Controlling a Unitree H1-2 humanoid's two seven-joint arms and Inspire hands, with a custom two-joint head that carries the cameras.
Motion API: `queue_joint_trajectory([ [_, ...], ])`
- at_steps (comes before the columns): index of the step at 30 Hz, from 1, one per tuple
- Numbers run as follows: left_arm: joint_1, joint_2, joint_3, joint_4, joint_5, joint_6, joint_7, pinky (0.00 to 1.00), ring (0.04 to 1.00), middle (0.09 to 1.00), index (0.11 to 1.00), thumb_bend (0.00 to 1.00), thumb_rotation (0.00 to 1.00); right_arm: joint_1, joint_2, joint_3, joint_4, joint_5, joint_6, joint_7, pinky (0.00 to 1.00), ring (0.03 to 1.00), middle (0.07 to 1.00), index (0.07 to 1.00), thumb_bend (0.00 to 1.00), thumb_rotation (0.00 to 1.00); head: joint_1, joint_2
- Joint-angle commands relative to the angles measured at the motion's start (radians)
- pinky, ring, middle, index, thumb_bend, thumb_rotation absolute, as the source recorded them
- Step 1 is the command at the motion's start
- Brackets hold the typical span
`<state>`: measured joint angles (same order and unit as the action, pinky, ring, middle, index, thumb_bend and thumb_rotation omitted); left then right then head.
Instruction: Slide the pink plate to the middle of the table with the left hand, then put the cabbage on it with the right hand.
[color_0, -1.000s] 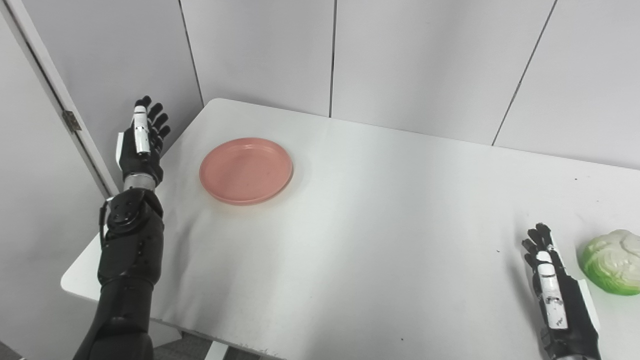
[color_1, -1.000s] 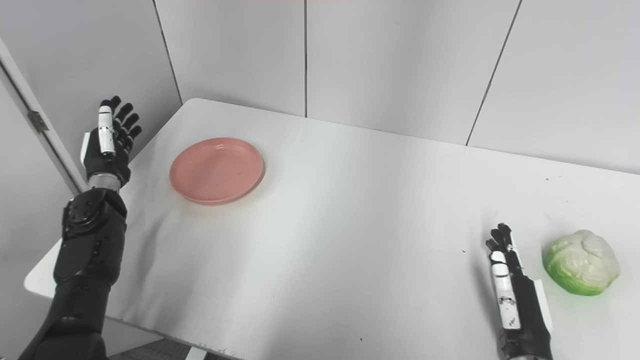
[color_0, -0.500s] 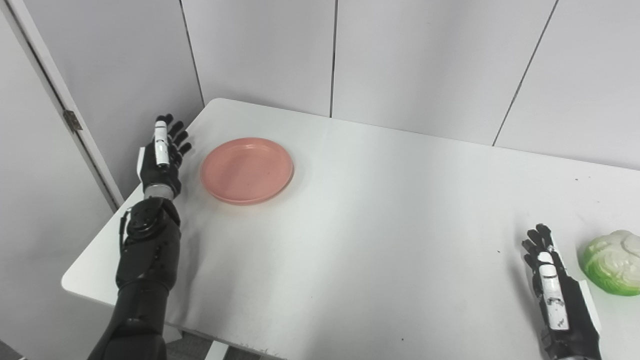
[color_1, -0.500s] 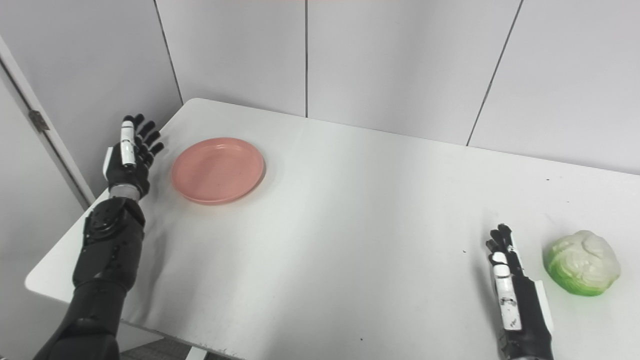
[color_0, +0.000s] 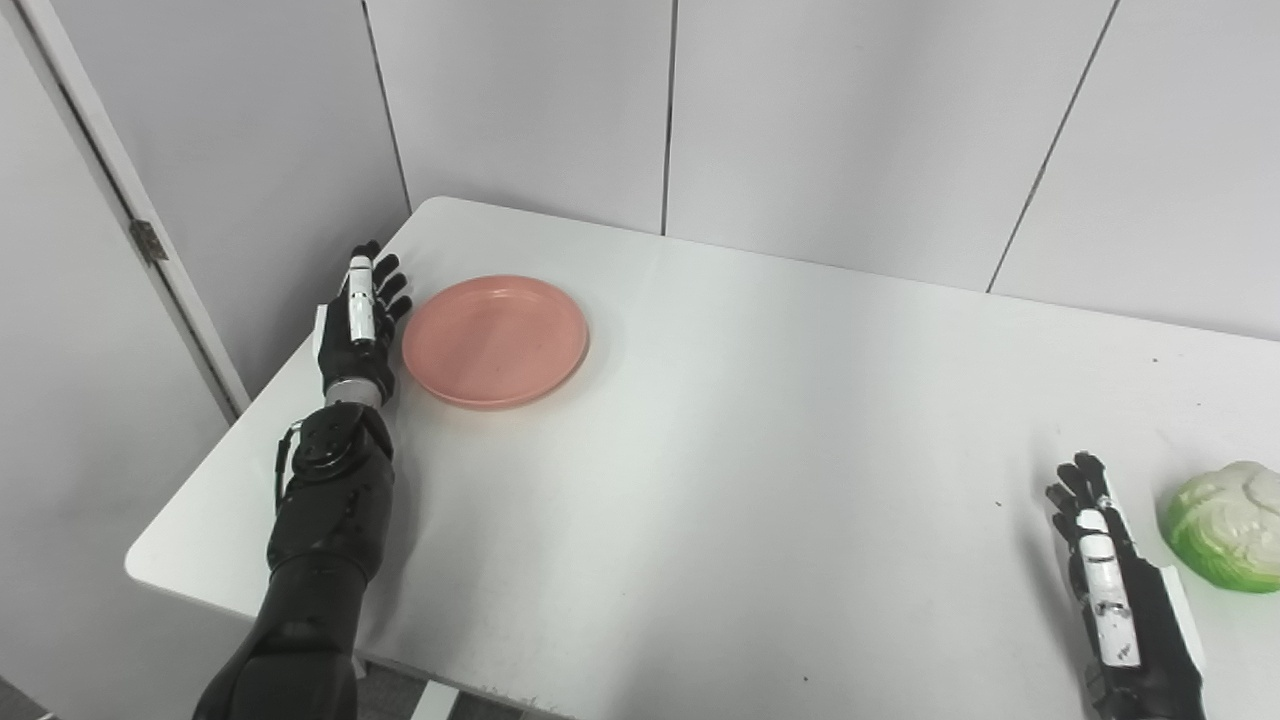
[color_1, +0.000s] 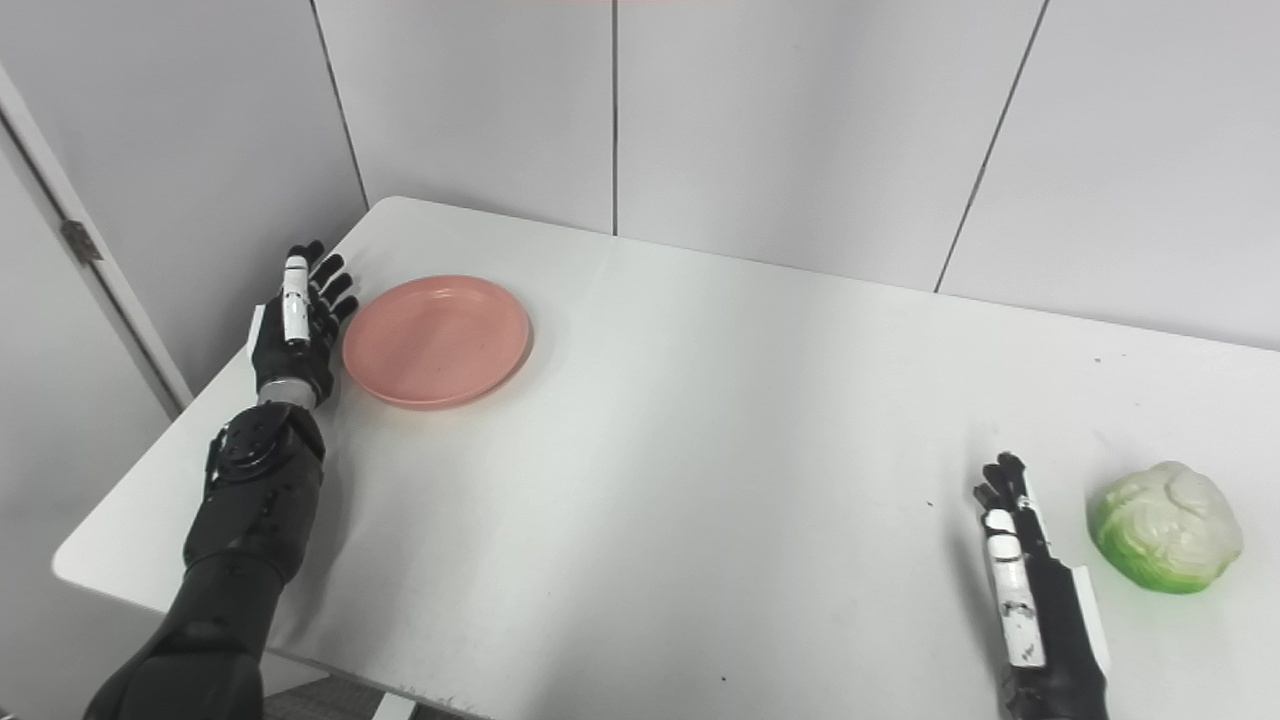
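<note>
— Black left hand (color_0: 357, 325), where?
— Sitting just beside the pink plate (color_0: 495, 341), at its left rim; fingers (color_0: 385, 285) spread and pointing toward the far wall, gripping nothing. Touching the rim or only nearly so: cannot tell.
— And the plate itself?
— Lying flat on the white table (color_0: 720, 440), toward the far left corner, holding nothing.
— Right hand (color_1: 1035, 610)?
— Resting far to the right of the plate, at the near edge; fingers extended and slightly apart, empty, edge-on to the tabletop.
— Cabbage (color_1: 1167, 527)?
— Sitting well to the right of the plate, on the tabletop, just beyond the right hand's outer side, a small gap showing between them. Pale white on top, green around the bottom.
— Anything behind the plate?
— Grey wall panels (color_0: 840, 120) standing along the far side; a door hinge (color_0: 148, 241) showing off to the left of it.
</note>
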<state>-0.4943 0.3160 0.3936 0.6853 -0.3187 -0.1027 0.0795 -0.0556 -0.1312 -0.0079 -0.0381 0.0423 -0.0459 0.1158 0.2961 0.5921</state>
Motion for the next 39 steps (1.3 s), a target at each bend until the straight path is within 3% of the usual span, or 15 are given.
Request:
queue_joint_trajectory([
  [1, -0.024, 0.0, -0.005, 0.024, 0.0, -0.003, -0.007, 0.9, 0.905, 0.907, 0.895, 0.43, 1.0, -0.006, 0.001, -0.007, -0.018, 0.014, 0.005, 0.0, 0.99, 0.959, 0.964, 0.977, 0.12, 1.0, 0.001, 0.0],
  [14, -0.019, -0.047, -0.033, 0.057, -0.035, -0.017, -0.099, 0.93, 0.919, 0.932, 0.921, 0.4, 1.0, -0.008, -0.003, -0.002, -0.014, -0.002, 0.0, -0.001, 0.98, 0.951, 0.962, 0.977, 0.13, 1.0, -0.01, 0.007],
  [18, -0.01, -0.056, -0.065, 0.044, -0.009, -0.01, -0.104, 0.9, 0.899, 0.914, 0.914, 0.4, 1.0, -0.008, -0.003, 0.0, -0.009, -0.009, -0.009, -0.002, 0.97, 0.945, 0.955, 0.973, 0.13, 1.0, -0.016, 0.009],
  [26, 0.02, -0.082, -0.121, -0.041, 0.016, 0.032, -0.104, 0.87, 0.89, 0.893, 0.89, 0.42, 1.0, -0.009, -0.001, 0.005, -0.009, -0.031, -0.007, -0.006, 0.95, 0.946, 0.953, 0.967, 0.14, 1.0, -0.028, 0.007],
  [39, 0.07, -0.165, -0.23, -0.242, 0.065, 0.173, -0.103, 0.88, 0.875, 0.874, 0.866, 0.43, 1.0, -0.009, 0.01, 0.014, -0.016, -0.044, 0.015, -0.014, 0.95, 0.941, 0.95, 0.969, 0.16, 1.0, -0.064, 0.015],
])
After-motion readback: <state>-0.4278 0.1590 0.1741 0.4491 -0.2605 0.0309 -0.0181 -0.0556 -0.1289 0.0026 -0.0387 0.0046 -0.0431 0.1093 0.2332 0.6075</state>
